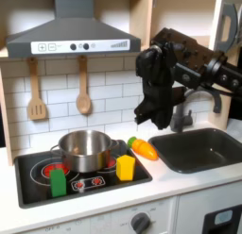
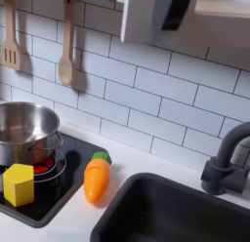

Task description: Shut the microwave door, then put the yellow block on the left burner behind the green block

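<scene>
The gripper (image 1: 148, 113) hangs above the counter; whether its jaws are spread or pressed together I cannot tell. Below it and toward the first exterior view's left, the yellow block (image 1: 126, 167) stands on the stove's right side beside the carrot (image 1: 144, 149), so moving it is not yet done. The green block (image 1: 59, 181) sits further left. The second exterior view gives the yellow block (image 2: 19, 184) close up, by the pot (image 2: 26, 129)

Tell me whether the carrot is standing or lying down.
Lying down. In both exterior views the carrot rests on its side on the white counter between the stove and the sink.
</scene>
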Controlling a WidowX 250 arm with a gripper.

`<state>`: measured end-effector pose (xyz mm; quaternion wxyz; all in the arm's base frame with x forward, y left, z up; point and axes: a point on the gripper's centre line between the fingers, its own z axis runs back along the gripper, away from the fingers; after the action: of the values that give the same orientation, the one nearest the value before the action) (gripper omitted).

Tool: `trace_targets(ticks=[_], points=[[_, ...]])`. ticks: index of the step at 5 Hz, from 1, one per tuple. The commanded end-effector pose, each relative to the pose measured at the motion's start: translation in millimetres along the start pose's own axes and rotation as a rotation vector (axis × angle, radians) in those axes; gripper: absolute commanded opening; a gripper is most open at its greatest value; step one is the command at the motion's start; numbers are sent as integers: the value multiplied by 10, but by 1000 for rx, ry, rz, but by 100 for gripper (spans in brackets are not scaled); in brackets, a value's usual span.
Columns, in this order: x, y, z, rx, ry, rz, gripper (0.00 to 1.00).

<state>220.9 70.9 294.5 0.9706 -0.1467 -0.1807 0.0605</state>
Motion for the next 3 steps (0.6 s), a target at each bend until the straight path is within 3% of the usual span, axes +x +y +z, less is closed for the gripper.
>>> trace_targets(ticks=[1,3], points=[[-225,-91,-50,-21,57,-81,0],[-508,-275,-35,-28,125,-187,0]])
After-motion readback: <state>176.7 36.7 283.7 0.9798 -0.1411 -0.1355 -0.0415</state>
